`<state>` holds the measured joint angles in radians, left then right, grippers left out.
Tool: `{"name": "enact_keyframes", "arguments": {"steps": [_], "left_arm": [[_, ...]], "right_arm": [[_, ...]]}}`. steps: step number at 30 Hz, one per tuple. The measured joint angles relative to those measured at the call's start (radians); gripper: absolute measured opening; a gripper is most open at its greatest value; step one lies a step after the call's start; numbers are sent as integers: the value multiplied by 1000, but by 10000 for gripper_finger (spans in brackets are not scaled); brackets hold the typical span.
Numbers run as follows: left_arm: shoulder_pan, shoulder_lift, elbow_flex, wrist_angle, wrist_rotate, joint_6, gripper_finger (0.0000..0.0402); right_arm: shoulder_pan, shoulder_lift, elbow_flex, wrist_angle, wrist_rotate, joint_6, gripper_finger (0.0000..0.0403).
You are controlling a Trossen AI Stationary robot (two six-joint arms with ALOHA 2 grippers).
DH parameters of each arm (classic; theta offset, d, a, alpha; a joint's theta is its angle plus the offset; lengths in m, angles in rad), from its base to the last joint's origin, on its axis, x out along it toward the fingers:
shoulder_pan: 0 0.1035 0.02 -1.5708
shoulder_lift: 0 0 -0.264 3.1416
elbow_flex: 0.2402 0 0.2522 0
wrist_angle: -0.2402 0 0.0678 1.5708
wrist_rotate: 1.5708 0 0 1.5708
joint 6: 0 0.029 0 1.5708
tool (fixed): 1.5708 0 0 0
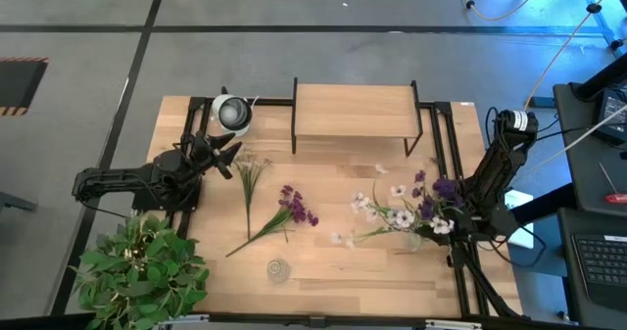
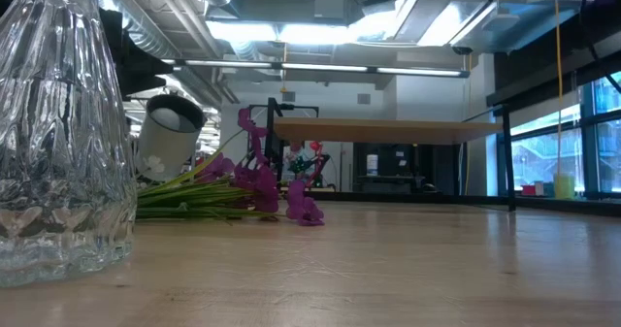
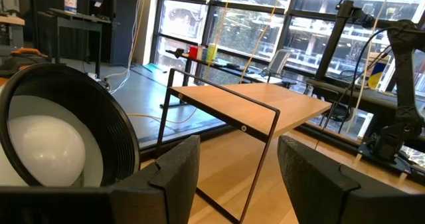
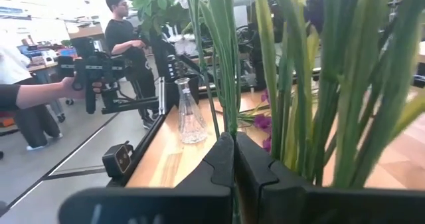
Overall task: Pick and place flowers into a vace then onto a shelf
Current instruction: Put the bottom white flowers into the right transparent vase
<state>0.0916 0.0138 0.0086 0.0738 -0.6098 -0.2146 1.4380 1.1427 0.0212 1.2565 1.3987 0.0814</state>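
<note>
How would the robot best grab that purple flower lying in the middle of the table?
By the bare green stem of the purple flower, below the blossoms, coming straight down from above: it lies flat, thin, with open table on both sides. The left gripper is nearer, probably.

Seen from above, the shelf (image 1: 353, 110) stands at the table's (image 1: 323, 261) upper centre edge, a lamp (image 1: 232, 113) to its left. Loose flowers (image 1: 284, 212) lie at centre, more flowers (image 1: 407, 212) to the right. A vase (image 1: 279, 269) sits at the lower centre, a potted plant (image 1: 142, 266) in the lower left corner.
</note>
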Motion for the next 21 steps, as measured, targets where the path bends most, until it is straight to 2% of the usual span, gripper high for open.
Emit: {"name": "enact_keyframes", "arguments": {"steps": [8, 15, 21], "left_arm": [[0, 0, 0, 0, 0, 0, 196], [0, 0, 0, 0, 0, -42, 196], [0, 0, 0, 0, 0, -61, 196]], "right_arm": [[-40, 0, 2, -32, -6, -4, 0], [-110, -1, 3, -109, -73, 64, 0], [-115, 2, -1, -112, -73, 44, 0]]}}
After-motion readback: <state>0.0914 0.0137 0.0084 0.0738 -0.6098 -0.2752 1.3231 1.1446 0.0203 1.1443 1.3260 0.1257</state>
